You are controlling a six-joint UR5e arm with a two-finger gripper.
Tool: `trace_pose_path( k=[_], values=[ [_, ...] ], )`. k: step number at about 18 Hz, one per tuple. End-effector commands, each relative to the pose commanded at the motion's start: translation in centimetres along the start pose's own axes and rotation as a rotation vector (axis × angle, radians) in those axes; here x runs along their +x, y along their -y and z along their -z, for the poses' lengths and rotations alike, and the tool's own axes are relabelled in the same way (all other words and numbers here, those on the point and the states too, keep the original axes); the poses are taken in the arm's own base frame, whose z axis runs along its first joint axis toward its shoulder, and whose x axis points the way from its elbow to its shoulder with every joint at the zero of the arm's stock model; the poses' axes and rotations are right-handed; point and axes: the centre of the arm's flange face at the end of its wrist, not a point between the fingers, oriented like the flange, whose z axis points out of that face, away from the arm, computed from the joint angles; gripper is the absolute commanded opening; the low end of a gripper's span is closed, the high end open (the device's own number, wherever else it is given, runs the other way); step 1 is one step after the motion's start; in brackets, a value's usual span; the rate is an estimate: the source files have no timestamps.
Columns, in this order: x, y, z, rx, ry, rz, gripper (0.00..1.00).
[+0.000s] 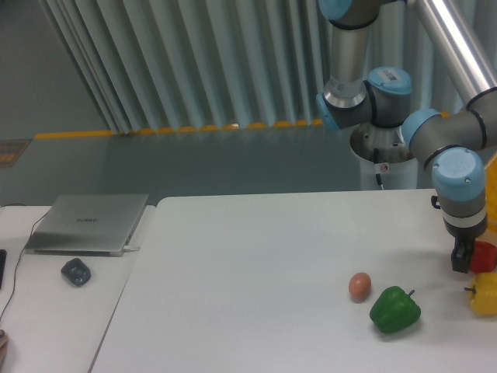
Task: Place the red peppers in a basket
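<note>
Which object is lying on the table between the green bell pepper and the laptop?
In the camera view, an egg lies just left of the green bell pepper; onward to the laptop the table is bare.

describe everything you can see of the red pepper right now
The red pepper is glossy and red, only partly visible at the right edge of the table. The gripper has its dark finger in front of the pepper's left side, hiding it; contact cannot be confirmed. The yellow pepper lies just below it, close or touching. No stem shows.
</note>
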Motion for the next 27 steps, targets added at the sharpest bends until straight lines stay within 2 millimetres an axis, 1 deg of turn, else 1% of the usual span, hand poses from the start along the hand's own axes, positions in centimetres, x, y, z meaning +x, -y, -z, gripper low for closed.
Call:
trace_pose_path(
  k=[2,5,6,10,13,14,15,16,17,18,19,20,22,23,25,27],
  values=[
    [0.0,0.0,0.0,-0.002,0.002,0.01,1.0],
    [0.3,0.0,1.0,-0.015,0.021,0.026,1.0],
    [0.6,0.0,1.6,-0.021,0.031,0.033,1.0],
    [0.8,-0.6,2.9,-0.034,0.052,0.073,1.0],
    [0.9,-1.2,3.9,-0.042,0.072,0.143,1.0],
    [1.3,-1.1,4.5,-0.046,0.082,0.168,1.0],
    [1.8,-1.1,5.5,-0.048,0.103,0.229,0.86],
    [2.0,-1.0,6.0,-0.042,0.118,0.264,0.77],
    [2.4,-0.9,6.6,-0.041,0.131,0.294,0.71],
    [2.6,-1.1,6.7,-0.042,0.135,0.311,0.63],
    [2.6,-1.1,6.9,-0.043,0.138,0.332,0.4],
    [2.5,-1.0,6.8,-0.04,0.138,0.362,0.27],
    [2.2,-1.1,6.7,-0.039,0.154,0.461,0.08],
    [1.9,-1.2,6.5,-0.048,0.178,0.507,0.01],
    [1.0,-1.6,5.9,-0.059,0.214,0.573,0.0],
    [0.5,-1.7,5.3,-0.053,0.217,0.611,0.0]
  ],
)
